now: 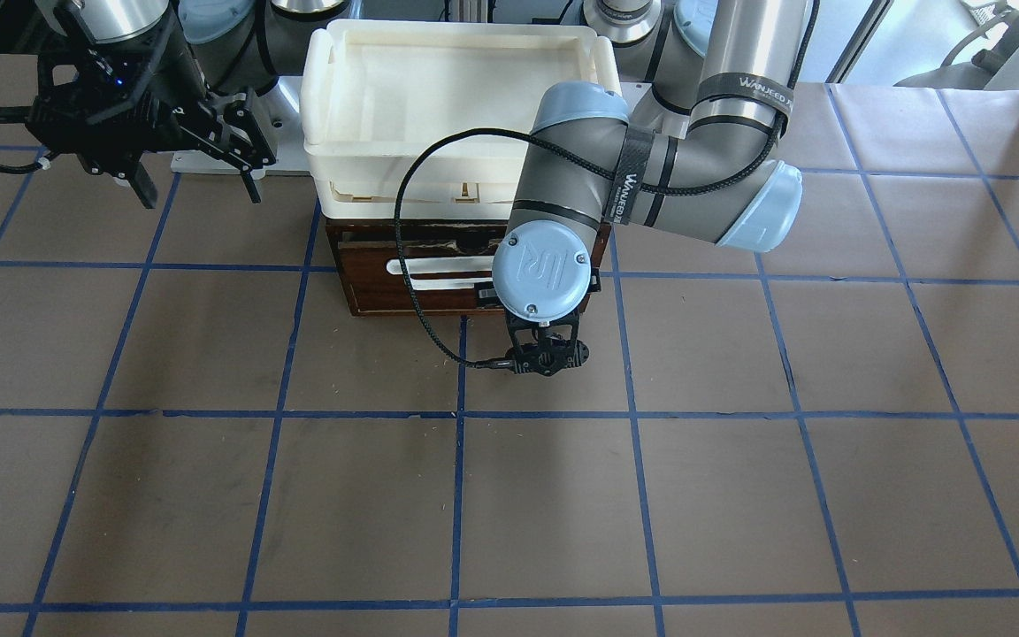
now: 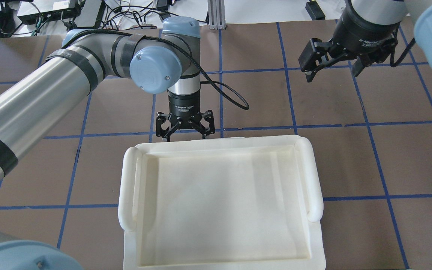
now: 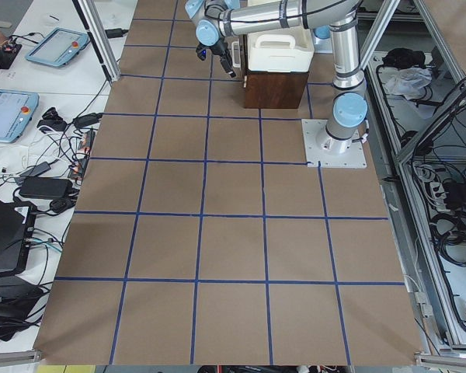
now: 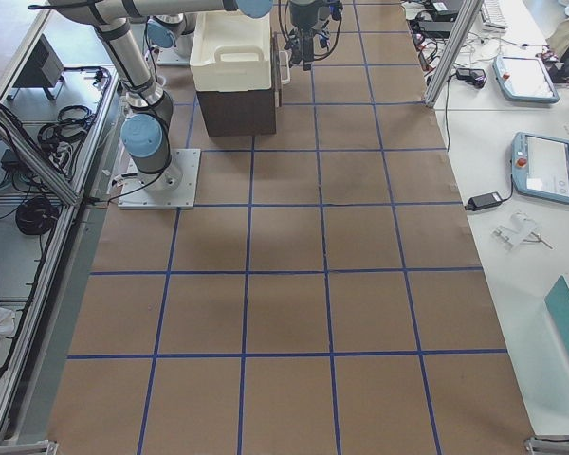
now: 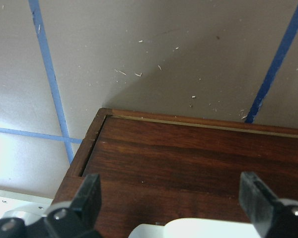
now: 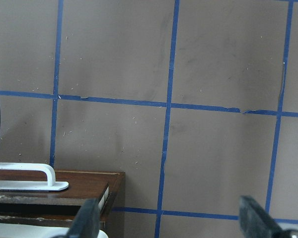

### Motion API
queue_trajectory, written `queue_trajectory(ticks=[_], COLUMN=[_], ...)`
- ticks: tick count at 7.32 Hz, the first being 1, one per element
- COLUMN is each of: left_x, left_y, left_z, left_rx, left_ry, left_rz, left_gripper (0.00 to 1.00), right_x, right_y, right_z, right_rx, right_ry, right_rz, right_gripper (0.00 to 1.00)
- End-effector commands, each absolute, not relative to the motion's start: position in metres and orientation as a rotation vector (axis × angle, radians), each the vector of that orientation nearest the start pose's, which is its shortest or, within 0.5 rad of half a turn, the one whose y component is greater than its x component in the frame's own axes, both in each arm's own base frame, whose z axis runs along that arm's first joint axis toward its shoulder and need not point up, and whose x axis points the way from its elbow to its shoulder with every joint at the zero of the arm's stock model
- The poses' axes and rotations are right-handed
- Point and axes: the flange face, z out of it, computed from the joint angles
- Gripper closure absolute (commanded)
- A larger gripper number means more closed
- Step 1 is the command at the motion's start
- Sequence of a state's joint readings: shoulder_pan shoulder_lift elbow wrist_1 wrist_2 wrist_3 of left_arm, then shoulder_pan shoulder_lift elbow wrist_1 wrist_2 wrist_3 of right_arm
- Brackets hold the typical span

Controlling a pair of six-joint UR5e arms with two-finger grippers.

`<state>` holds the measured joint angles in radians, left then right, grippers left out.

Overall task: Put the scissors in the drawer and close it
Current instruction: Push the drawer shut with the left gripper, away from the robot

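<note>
Drawer [image 1: 386,287] sits by the bench's [image 1: 209,495] robot-side edge, between the two arm bases. Trays [image 1: 439,97] are stacked on top of it. Handle [image 1: 434,264] is on the drawer front, facing the operators' edge. Left pincer [image 2: 185,135] is just before the drawer front, by the handle. Right pincer [image 2: 331,73] is well apart, toward the bench's right end.

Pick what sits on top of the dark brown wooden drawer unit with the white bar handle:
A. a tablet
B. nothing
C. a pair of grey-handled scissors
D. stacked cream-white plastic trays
D: the stacked cream-white plastic trays rest directly on the dark brown wooden drawer unit, covering its top.
</note>
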<state>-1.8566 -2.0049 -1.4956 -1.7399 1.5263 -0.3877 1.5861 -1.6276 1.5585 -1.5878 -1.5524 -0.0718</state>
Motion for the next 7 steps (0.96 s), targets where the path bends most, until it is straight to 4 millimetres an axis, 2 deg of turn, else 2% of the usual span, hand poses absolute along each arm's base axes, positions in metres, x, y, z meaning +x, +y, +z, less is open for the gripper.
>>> queue_trajectory(ticks=[1, 6, 7], left_x=[-0.2947, -0.3004, -0.3010], left_y=[-0.5153, -0.5077, -0.5136], left_z=[0.2739, 0.2731, 0.2748], left_rx=[-0.165, -0.145, -0.135], left_ry=[2.886, 2.862, 2.875], left_rz=[0.804, 0.834, 0.810], left_gripper=[0.00, 0.00, 0.00], right_x=[0.1424, 0.1427, 0.1427], right_y=[-0.4726, -0.4733, -0.4728], right_z=[0.5229, 0.5223, 0.5230], right_rx=[-0.140, -0.135, -0.138], right_ry=[3.120, 3.117, 3.117], right_rz=[-0.130, -0.130, -0.133], right_gripper=[0.00, 0.00, 0.00])
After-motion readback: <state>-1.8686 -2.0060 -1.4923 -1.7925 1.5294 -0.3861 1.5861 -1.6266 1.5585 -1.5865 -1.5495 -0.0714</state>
